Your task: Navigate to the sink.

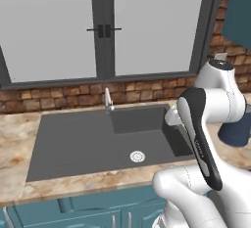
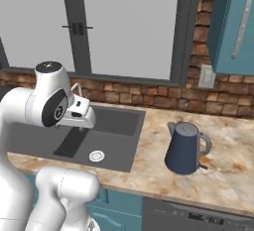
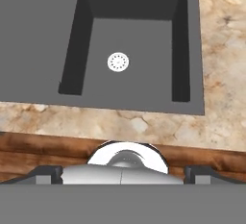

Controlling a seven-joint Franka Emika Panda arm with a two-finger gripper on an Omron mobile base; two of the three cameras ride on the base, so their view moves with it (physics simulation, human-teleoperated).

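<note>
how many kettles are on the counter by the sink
1. A dark blue kettle stands upright on the marble counter to the right of the sink, apart from its rim; the arm hides part of the counter.

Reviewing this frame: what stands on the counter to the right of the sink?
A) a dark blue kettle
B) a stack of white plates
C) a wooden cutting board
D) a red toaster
A: the right base view shows a dark blue kettle with a handle standing on the marbled counter, to the right of the dark grey sink.
</note>
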